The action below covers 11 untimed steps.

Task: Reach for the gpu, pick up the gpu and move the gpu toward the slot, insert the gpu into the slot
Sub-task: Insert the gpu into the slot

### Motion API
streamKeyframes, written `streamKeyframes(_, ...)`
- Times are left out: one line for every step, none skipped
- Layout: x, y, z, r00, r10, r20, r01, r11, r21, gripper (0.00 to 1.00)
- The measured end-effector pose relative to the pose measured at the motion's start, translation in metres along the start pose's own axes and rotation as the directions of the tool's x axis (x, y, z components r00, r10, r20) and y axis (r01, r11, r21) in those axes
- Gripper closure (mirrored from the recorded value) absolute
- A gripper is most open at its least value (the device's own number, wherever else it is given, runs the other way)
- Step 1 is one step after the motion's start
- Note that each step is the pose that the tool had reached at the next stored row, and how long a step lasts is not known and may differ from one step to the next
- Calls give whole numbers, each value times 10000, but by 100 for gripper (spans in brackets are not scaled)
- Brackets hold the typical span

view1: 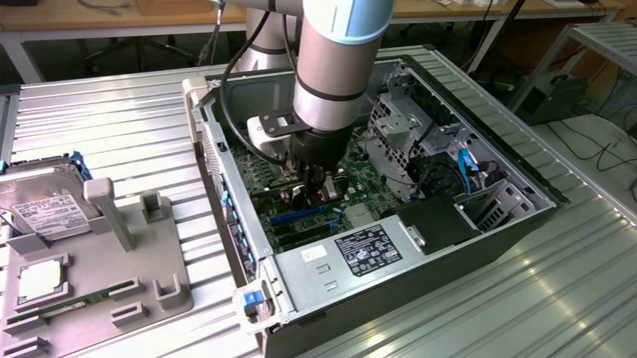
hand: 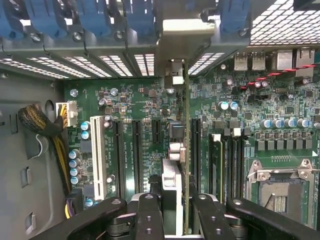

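Silver-grey arm reaching straight down into the open dark computer case (view1: pixel 518 224), and the tool (view1: pixel 310 188) is low over the green motherboard (view1: pixel 353 175). Off to the exterior view's left, on the ribbed metal counter (view1: pixel 119 119), sits a grey fixture tray (view1: pixel 110 276) with a boxy silver hard drive (view1: pixel 45 201) and a thin green memory stick (view1: pixel 74 306) in it.

Down at the wrist now: the black fingers (hand: pixel 150 215) are pinched narrow on the gpu (hand: pixel 186 150), a thin dark circuit card seen edge-on, standing upright, with its silver bracket (hand: pixel 172 62) at the far end against the case's vented rear wall (hand: pixel 280 25). The card runs along a long black expansion slot (hand: pixel 195 150), just beside the memory slots (hand: pixel 232 160); whether it is fully seated I can't tell.

My read: it's a light, stiff card, but fragile. Grip it by the top edge, as here, and any tilt would strain the slot.
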<state>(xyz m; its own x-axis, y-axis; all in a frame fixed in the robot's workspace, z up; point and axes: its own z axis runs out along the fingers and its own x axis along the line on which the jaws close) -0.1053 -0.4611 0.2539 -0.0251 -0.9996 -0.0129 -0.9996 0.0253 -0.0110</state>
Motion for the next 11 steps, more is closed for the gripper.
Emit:
streamKeyframes(0, 0, 5, 10000, 0, 0, 0, 10000, 0, 72)
streamKeyframes(0, 0, 11, 10000, 0, 0, 0, 10000, -1, 72)
streamKeyframes(0, 0, 16, 10000, 0, 0, 0, 10000, -1, 72)
streamKeyframes(-1, 0, 22, 10000, 0, 0, 0, 10000, -1, 72)
streamKeyframes(-1, 0, 29, 10000, -1, 0, 1, 10000, -1, 72)
streamKeyframes(-1, 0, 38, 10000, -1, 0, 1, 10000, -3, 72)
streamKeyframes(-2, 1, 50, 10000, 0, 1, 0, 10000, -8, 72)
streamKeyframes(-2, 1, 57, 10000, 1, 0, -1, 10000, -14, 72)
streamKeyframes(-2, 1, 60, 10000, 2, -1, -2, 10000, -20, 72)
streamKeyframes(-2, 1, 66, 10000, 1, -1, -1, 10000, -27, 72)
streamKeyframes(-2, 1, 70, 10000, 1, -1, -1, 10000, -32, 72)
